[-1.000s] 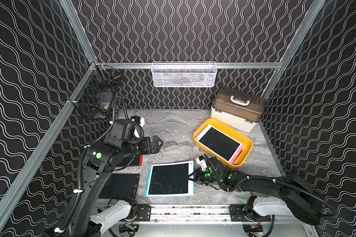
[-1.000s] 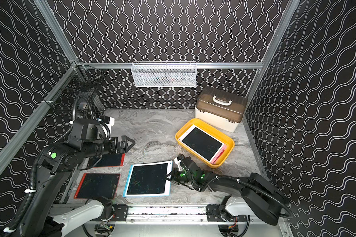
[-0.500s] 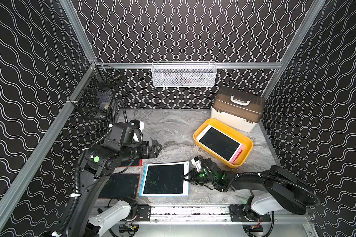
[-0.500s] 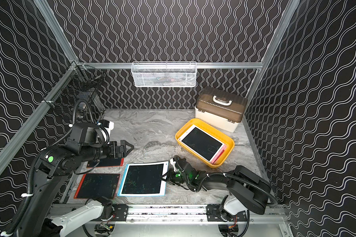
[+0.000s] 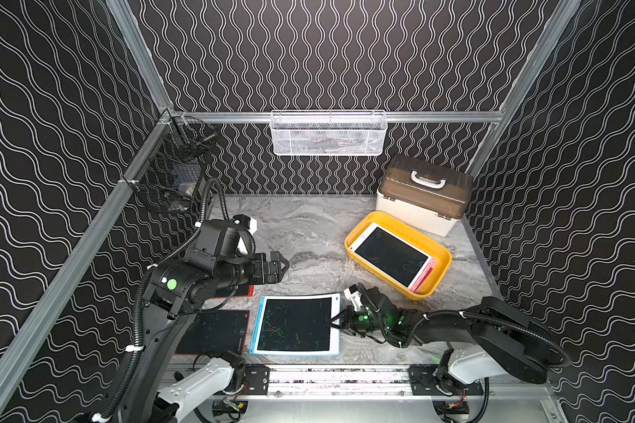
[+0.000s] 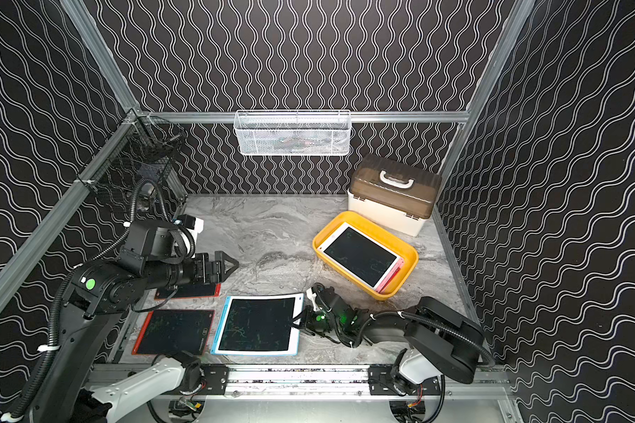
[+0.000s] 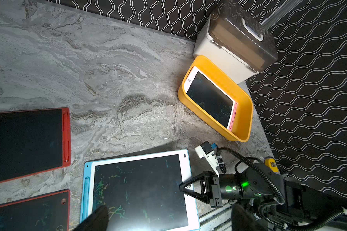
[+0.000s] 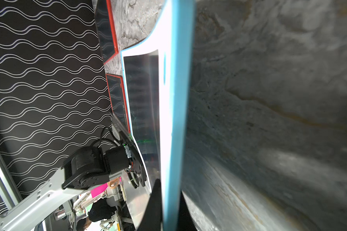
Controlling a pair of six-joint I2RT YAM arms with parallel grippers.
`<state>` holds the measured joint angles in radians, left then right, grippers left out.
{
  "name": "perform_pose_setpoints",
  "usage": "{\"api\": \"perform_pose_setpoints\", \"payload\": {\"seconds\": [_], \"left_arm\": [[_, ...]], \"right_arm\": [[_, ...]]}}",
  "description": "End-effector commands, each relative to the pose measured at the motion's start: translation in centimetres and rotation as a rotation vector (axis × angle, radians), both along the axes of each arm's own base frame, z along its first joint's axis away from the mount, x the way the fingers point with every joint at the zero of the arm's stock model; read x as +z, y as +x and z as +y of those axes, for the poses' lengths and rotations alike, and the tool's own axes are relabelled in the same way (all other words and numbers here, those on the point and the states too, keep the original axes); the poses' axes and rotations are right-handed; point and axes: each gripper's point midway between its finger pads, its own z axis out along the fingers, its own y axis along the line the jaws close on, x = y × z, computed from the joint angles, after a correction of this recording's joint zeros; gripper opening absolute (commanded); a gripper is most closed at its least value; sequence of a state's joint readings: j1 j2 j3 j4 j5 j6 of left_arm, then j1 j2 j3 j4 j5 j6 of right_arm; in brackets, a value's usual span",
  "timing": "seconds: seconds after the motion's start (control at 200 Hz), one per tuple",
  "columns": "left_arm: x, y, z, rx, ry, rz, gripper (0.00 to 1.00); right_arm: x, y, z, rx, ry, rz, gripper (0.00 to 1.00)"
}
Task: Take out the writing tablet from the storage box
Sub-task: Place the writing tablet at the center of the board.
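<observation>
Though the left gripper (image 5: 282, 263) gapes empty, the right gripper (image 5: 335, 322) pinches the blue-framed writing tablet (image 5: 294, 325) lower centre, seemingly to set it down.

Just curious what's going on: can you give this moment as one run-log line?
right gripper: shut on blue tablet edge | left gripper: open, empty | yellow box: white tablet with pink edge inside

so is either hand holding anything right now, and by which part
The right hand pinches the blue-framed tablet by its white side edge; the left hand is open and empty.
</observation>
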<state>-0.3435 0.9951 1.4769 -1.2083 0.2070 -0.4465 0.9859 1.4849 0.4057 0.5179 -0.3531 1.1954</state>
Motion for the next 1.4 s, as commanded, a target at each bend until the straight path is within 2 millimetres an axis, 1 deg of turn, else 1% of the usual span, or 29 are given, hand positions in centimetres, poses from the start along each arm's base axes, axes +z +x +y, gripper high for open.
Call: {"api": "perform_pose_setpoints", "payload": {"seconds": [0.0,0.095,0.185,0.24,0.275,0.32,0.44,0.51,0.57,0.646,0.761,0.841,0.961,1.036,1.066,1.121,1.211,1.251,1.281,1.336,1.391], "left_arm": [[0.1,0.0,0.0,0.005,-0.008,0.002,0.99],[0.0,-0.1,0.2,0.014,-0.001,0.000,0.99],[0.0,-0.2,0.3,0.017,-0.001,0.001,0.99],[0.1,-0.2,0.3,0.018,-0.004,0.001,0.99],[0.1,-0.2,0.2,0.018,-0.005,0.001,0.99],[0.2,-0.2,0.2,0.019,-0.006,-0.002,0.99],[0.3,-0.2,0.2,0.017,-0.010,-0.003,0.99],[0.3,-0.1,0.1,0.018,-0.014,-0.004,0.99],[0.2,-0.1,0.1,0.015,-0.016,-0.002,0.99],[0.2,-0.1,0.0,0.014,-0.019,-0.001,0.99],[0.2,-0.2,0.0,0.011,-0.017,-0.004,0.99],[0.2,-0.1,0.0,0.005,-0.010,-0.009,0.99],[-0.1,0.6,-0.1,-0.008,0.011,-0.014,0.99],[-0.3,1.6,-0.6,-0.017,0.008,-0.015,0.99],[-0.3,2.0,-0.9,-0.024,0.002,-0.016,0.99],[0.0,3.1,-1.5,-0.041,-0.002,-0.024,0.99],[0.0,5.2,-2.3,-0.057,0.009,-0.023,0.99],[-0.3,6.0,-2.7,-0.067,0.013,-0.011,0.99],[-0.6,6.4,-2.9,-0.071,0.017,-0.001,0.99],[-1.4,6.9,-2.9,-0.066,0.035,0.016,0.99],[-2.4,7.0,-2.4,-0.043,0.058,0.034,0.99]], "right_arm": [[-4.1,-2.0,-2.3,0.012,-0.158,0.122,0.11],[-4.8,-2.2,-2.2,0.031,-0.173,0.139,0.12],[-5.1,-2.3,-2.1,0.038,-0.179,0.145,0.13],[-5.1,-2.2,-2.2,0.038,-0.185,0.142,0.15],[-5.1,-2.3,-2.3,0.038,-0.192,0.140,0.19],[-5.1,-2.2,-2.4,0.034,-0.199,0.139,0.28],[-4.8,-2.1,-2.8,0.022,-0.220,0.126,0.36],[-4.5,-1.9,-3.0,0.012,-0.231,0.118,0.47],[-4.1,-1.7,-3.0,0.008,-0.233,0.107,0.49],[-3.4,-1.2,-3.0,-0.002,-0.243,0.087,0.55],[-2.1,-0.5,-3.0,-0.019,-0.256,0.052,0.56],[-0.6,0.3,-3.0,-0.034,-0.267,0.013,0.59],[2.2,1.9,-3.1,-0.044,-0.335,-0.071,0.61],[4.5,2.8,-3.3,-0.053,-0.382,-0.113,0.63],[5.7,3.3,-3.4,-0.062,-0.395,-0.138,0.64],[7.8,4.4,-4.1,-0.093,-0.444,-0.197,0.67],[10.3,6.6,-7.3,-0.193,-0.579,-0.281,0.72],[10.5,7.3,-8.7,-0.216,-0.622,-0.265,0.74],[10.2,7.6,-9.4,-0.210,-0.635,-0.234,0.74],[9.0,7.4,-9.7,-0.159,-0.632,-0.171,0.74],[7.6,6.6,-9.2,-0.078,-0.632,-0.154,0.73]]}}
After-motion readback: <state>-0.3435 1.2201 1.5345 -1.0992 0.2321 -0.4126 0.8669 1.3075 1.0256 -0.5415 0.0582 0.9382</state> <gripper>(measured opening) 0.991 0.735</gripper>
